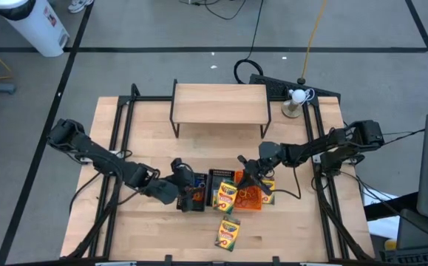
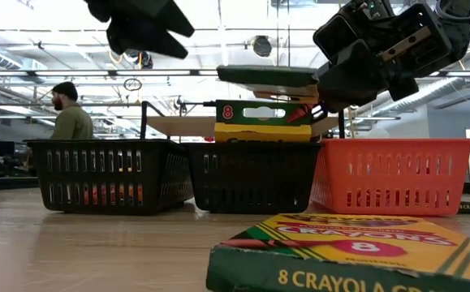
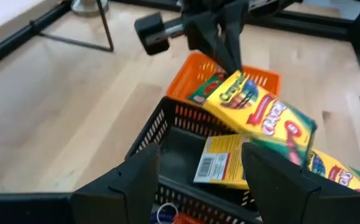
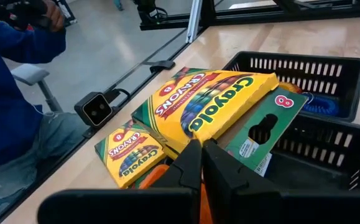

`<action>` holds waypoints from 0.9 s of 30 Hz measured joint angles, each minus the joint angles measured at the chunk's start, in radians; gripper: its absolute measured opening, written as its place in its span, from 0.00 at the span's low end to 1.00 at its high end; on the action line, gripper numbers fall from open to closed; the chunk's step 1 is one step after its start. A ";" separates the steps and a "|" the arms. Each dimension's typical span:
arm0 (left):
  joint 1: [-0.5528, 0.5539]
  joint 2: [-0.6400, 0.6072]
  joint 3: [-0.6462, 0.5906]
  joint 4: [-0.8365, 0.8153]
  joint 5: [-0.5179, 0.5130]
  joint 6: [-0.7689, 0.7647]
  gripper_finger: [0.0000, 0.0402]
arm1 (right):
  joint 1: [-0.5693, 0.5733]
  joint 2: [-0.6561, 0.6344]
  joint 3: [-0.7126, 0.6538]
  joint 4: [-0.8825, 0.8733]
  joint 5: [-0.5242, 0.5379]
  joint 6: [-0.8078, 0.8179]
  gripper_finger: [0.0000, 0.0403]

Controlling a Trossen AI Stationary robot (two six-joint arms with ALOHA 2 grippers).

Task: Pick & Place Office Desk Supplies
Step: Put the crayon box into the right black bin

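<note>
R gripper (image 4: 201, 163): fingers pressed together, pinching the edge of a crayon box (image 4: 220, 99), held tilted over the middle black tray (image 1: 215, 191), frame centre in the high view. L gripper (image 3: 201, 180): fingers spread, nothing held, over the left black tray (image 2: 109, 173).

Handling, my guess: box is light, stiff card w/ a slick print; thin edge grip may let it pivot. Better to take it across the short sides.

Count: trays 3, i.e. 2 black + 1 orange tray (image 2: 393, 173). Crayon boxes: at least 4 seen; one loose box (image 1: 228, 233) lies lower centre on the table. Rubber bands: can't count.
</note>
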 joint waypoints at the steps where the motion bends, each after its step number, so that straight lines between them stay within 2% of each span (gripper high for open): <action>1: 0.002 0.000 0.000 -0.004 0.004 -0.006 0.57 | -0.002 0.000 0.000 0.000 -0.001 0.000 0.00; 10: 0.005 0.000 0.000 0.007 0.007 0.014 0.57 | -0.032 0.000 0.000 0.000 -0.022 0.000 0.00; 14: 0.005 0.000 0.000 0.007 0.007 0.014 0.57 | -0.032 0.000 0.000 0.030 0.009 0.008 0.03; 18: 0.004 0.000 0.000 0.007 0.008 0.017 0.57 | -0.032 0.000 0.000 0.042 0.034 0.011 0.10; 27: 0.004 0.000 0.000 0.007 0.008 0.057 0.57 | -0.032 0.000 0.000 0.124 0.041 0.019 0.35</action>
